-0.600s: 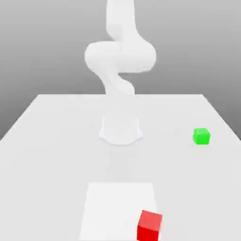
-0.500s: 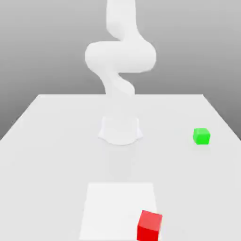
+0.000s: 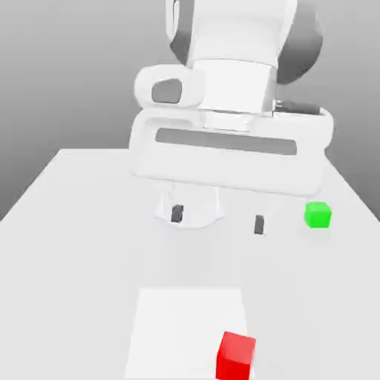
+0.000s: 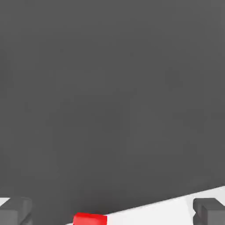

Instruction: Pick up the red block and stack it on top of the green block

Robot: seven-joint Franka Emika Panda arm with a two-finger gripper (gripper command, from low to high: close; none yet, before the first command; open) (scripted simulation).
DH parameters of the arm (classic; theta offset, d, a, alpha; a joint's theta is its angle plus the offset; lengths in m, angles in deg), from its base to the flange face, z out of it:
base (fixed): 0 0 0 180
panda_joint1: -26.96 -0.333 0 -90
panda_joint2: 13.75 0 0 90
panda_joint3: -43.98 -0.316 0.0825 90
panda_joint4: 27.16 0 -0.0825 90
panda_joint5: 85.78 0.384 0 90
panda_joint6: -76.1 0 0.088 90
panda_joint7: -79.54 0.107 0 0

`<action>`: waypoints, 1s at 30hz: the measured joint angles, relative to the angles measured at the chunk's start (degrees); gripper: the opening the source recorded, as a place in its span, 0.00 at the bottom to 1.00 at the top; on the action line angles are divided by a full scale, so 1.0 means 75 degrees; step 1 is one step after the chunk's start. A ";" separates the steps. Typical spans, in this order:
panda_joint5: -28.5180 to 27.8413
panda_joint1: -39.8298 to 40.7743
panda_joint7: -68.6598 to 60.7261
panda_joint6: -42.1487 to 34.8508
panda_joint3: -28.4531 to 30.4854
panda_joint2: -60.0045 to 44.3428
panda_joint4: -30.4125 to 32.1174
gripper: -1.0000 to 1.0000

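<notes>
The gripper (image 3: 217, 219) hangs above the white worktop (image 3: 67, 245) with its 2 dark fingertips (image 3: 177, 214) spread wide and nothing between them. The red block (image 3: 237, 355) lies well apart from it, at the worktop's near edge; the green block (image 3: 318, 214) sits well behind and below the gripper on the exterior view's right. The hand view catches a sliver of the red block (image 4: 89, 219) between the fingertips (image 4: 14, 210), while the exterior view adds the green block.

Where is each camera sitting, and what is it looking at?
Exterior view: off the arm, facing across the white table at the small green cube, small red cube and the open gripper under the arm's white hand.
Hand view: on the hand, looking past the dark fingertips.
Shared: the red cube, table and fingers.
</notes>
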 joint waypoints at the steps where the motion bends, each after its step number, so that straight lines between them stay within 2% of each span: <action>1: -0.0012 -0.0024 0.0127 0.0098 -0.0012 -0.0271 0.0036 0.50; 8: 0.0276 -0.0209 0.0722 0.0849 -0.0093 -0.2104 0.0272 0.50; 12: -0.0088 -0.0415 0.1073 0.1685 0.0166 -0.3211 0.0137 0.50; 13: -0.0177 -0.0489 0.1140 0.1866 0.0257 -0.3434 0.0102 0.00; 19: -0.0228 -0.0523 0.1179 0.1968 0.0300 -0.3546 0.0084 0.00; 24: 0.0253 -0.0296 0.0826 0.1128 -0.0023 -0.2519 0.0259 0.00; 30: 0.1467 -0.1150 -0.0468 0.0533 -0.1561 -0.1085 0.0970 0.00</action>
